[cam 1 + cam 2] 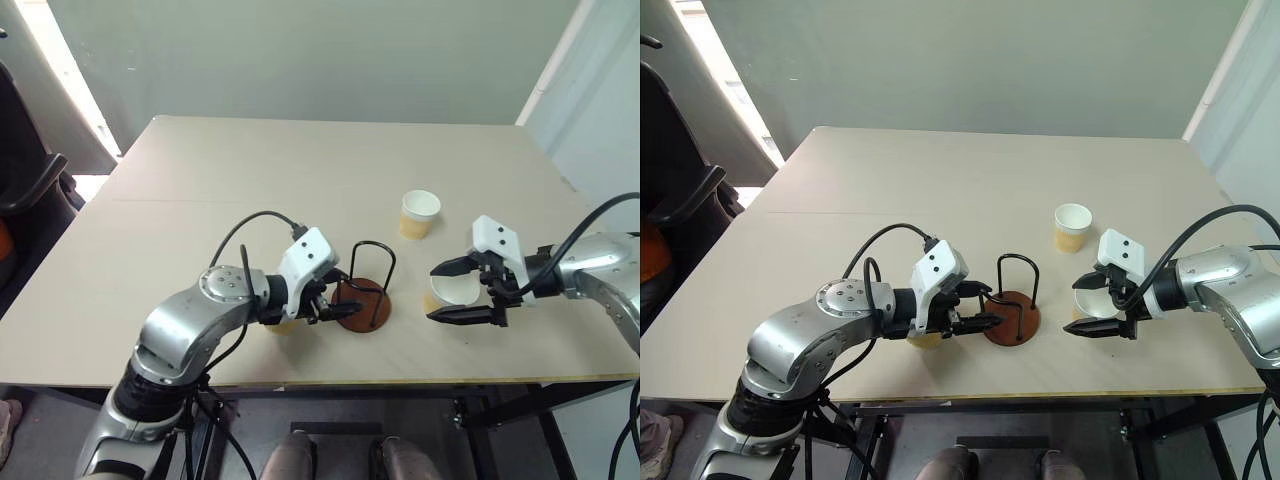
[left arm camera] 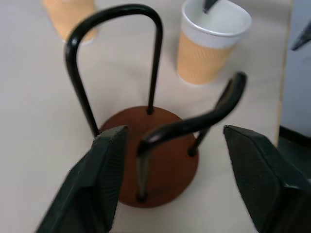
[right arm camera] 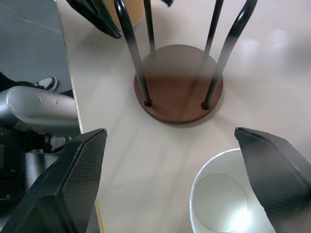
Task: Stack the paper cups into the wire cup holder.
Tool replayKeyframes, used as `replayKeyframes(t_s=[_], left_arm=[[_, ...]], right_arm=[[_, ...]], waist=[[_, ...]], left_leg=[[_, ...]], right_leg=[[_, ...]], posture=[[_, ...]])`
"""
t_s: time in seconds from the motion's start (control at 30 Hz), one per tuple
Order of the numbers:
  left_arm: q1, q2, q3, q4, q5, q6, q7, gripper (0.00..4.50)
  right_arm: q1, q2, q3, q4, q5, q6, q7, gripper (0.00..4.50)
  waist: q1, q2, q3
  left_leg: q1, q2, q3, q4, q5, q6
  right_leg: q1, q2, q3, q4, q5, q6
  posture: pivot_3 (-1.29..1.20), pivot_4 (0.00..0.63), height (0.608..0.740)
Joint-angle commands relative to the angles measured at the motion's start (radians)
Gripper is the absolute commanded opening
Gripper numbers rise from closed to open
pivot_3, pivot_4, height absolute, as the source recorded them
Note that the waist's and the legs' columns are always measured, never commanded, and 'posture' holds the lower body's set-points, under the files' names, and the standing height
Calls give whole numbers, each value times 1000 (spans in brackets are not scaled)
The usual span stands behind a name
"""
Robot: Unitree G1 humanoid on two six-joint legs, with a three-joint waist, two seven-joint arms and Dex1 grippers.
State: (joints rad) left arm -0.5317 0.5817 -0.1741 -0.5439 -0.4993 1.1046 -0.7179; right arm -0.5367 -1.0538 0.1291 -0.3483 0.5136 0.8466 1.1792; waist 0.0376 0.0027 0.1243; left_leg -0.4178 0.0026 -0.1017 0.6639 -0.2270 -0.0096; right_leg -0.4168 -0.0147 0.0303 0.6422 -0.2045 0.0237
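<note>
The wire cup holder (image 1: 364, 290) stands upright on its round brown base near the front edge of the table (image 1: 250, 170), and no cup is inside it. One paper cup (image 1: 419, 214) stands farther back and to the right, a second cup (image 1: 452, 292) stands right of the holder between the spread fingers of the right gripper (image 1: 436, 293), and a third cup (image 1: 924, 339) sits just left of the holder, mostly hidden under the left arm. The left gripper (image 1: 990, 306) has its fingers apart and holds nothing, with its tips at the holder's left side.
</note>
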Motion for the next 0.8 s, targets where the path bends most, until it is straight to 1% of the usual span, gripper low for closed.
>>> replayKeyframes(t_s=[0.03,0.17,0.27,0.43,0.5,0.57,0.6,0.7,0.8], left_arm=[[-3,61,15,-46,-21,-42,-48,3215],[13,161,39,-41,-9,-128,-111,3215],[20,212,72,-35,-27,-165,-150,3215],[22,278,120,-7,-14,-236,-186,3215],[20,315,159,13,-21,-245,-206,3215],[33,373,213,28,-33,-257,-244,3242],[42,405,260,32,-55,-259,-272,3242],[78,489,415,22,-159,-235,-369,3242],[107,517,478,0,-229,-239,-411,3242]], right_arm=[[6,-54,-25,-16,-15,-18,28,4402],[11,-90,-17,-13,-33,-29,43,4402],[13,-110,10,1,-76,-47,52,4402],[-15,-95,65,18,-131,-59,54,4402],[-21,-90,99,30,-163,-80,60,4402],[-26,-78,118,35,-180,-90,66,4009],[-28,-77,127,35,-187,-95,71,3841],[-31,-64,157,32,-215,-106,80,2797],[-41,-44,184,50,-252,-126,77,1712]], waist=[[0,0,0],[0,0,0],[0,0,0],[-1,0,0],[-2,0,0],[-4,0,0],[-6,0,0],[-9,0,0],[-10,1,0]], left_leg=[[0,0,0,0,0,0],[0,0,0,0,-1,-2],[0,0,0,-1,-1,-3],[0,0,0,-1,-4,0],[0,0,-1,-1,-4,0],[0,0,-1,-1,-5,-1],[0,1,-1,-2,-5,-1],[-1,1,-1,-3,-7,-2],[-1,1,-1,-2,-10,-1]], right_leg=[[0,0,0,0,-1,-2],[0,0,0,0,-4,-2],[-1,0,0,0,-5,-2],[-1,0,0,0,-5,-2],[-1,0,0,0,-5,-2],[-2,0,0,1,-5,-2],[-3,0,0,1,-5,-2],[-4,0,0,1,-5,-2],[-5,0,0,1,-5,-1]], posture=[[0,150,740],[0,150,740],[0,150,740],[0,150,740],[0,150,740],[0,150,740],[0,150,740],[0,150,740],[0,150,740]])
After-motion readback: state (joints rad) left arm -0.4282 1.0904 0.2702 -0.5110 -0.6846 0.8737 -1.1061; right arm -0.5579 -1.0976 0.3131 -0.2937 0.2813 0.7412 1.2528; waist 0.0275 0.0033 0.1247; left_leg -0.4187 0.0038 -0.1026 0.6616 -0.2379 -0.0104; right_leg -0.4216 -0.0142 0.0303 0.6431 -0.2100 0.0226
